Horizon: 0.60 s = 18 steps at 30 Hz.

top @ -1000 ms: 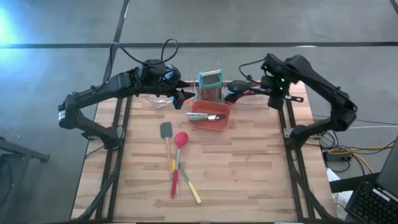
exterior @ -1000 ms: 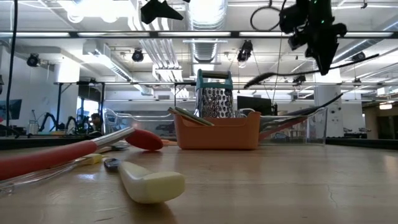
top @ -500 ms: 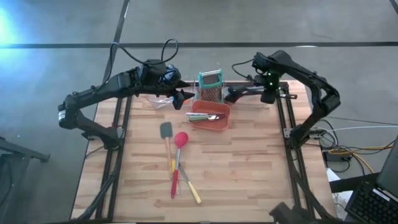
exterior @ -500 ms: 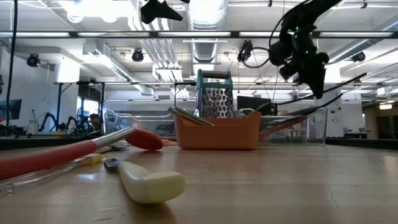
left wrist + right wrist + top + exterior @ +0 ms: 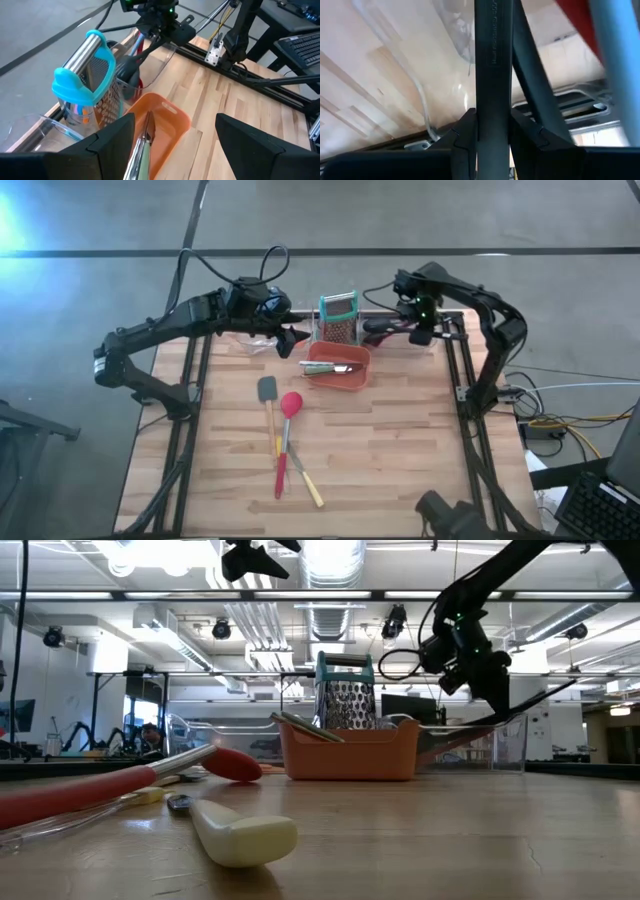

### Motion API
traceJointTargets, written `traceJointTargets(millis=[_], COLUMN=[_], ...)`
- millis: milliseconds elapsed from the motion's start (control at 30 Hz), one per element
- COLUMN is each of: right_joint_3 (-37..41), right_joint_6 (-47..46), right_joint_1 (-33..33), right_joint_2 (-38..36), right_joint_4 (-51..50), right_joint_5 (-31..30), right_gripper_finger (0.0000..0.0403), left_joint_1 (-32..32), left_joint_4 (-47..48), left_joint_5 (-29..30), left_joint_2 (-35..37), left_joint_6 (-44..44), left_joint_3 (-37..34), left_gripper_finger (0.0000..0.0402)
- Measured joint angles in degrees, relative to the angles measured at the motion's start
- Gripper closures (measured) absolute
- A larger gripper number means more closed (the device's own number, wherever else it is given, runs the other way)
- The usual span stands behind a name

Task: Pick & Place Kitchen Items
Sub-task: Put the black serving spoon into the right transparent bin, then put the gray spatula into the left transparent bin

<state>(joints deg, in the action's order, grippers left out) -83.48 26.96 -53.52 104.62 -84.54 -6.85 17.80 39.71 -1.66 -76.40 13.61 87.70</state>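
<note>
My right gripper (image 5: 413,328) is at the table's far edge, right of the teal grater (image 5: 338,318), shut on a long black utensil (image 5: 378,328) that reaches left toward the grater. My left gripper (image 5: 290,336) hangs open and empty above the table, left of the red-orange bin (image 5: 352,380); its fingers stand wide apart in the left wrist view (image 5: 175,150). Slim utensils (image 5: 145,135) lie in the bin. A grey spatula (image 5: 267,390), a red spoon (image 5: 291,404) and a yellow-handled knife (image 5: 309,487) lie flat on the table's middle. My right gripper pinches the black utensil's handle (image 5: 492,65) between its two fingers (image 5: 465,137). The handle runs out forward past the fingertips. The gripper slants down from the far right, and the utensil's head (image 5: 127,70) hangs low at the clear container beside the grater.
A clear plastic container (image 5: 480,740) with red utensils stands along the far edge to the right of the grater (image 5: 87,70). Another clear piece (image 5: 258,342) lies under my left arm. The table's near half (image 5: 400,470) is bare wood apart from the loose utensils.
My right gripper has come down and gone toward the table's left with the black utensil, closer to the grater and the clear container; the utensil's head now hangs lower.
</note>
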Motion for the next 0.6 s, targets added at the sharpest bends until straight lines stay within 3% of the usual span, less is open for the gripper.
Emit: traceJointTargets(millis=[300, 600], right_joint_3=[-2.9, -3.2], right_joint_6=[-2.5, -7.4], right_joint_1=[0.0, 0.0], right_joint_2=[1.3, 0.9], right_joint_4=[1.3, 1.4], right_joint_5=[-0.2, -0.2], right_gripper_finger=[0.0329, 0.0192], left_joint_1=[0.0, 0.0], left_joint_4=[0.0, 0.0], left_joint_5=[0.2, 0.3], left_joint_2=[0.0, 0.0], left_joint_6=[0.3, 0.4], left_joint_3=[0.0, -0.9], left_gripper_finger=[0.0119, 0.0119])
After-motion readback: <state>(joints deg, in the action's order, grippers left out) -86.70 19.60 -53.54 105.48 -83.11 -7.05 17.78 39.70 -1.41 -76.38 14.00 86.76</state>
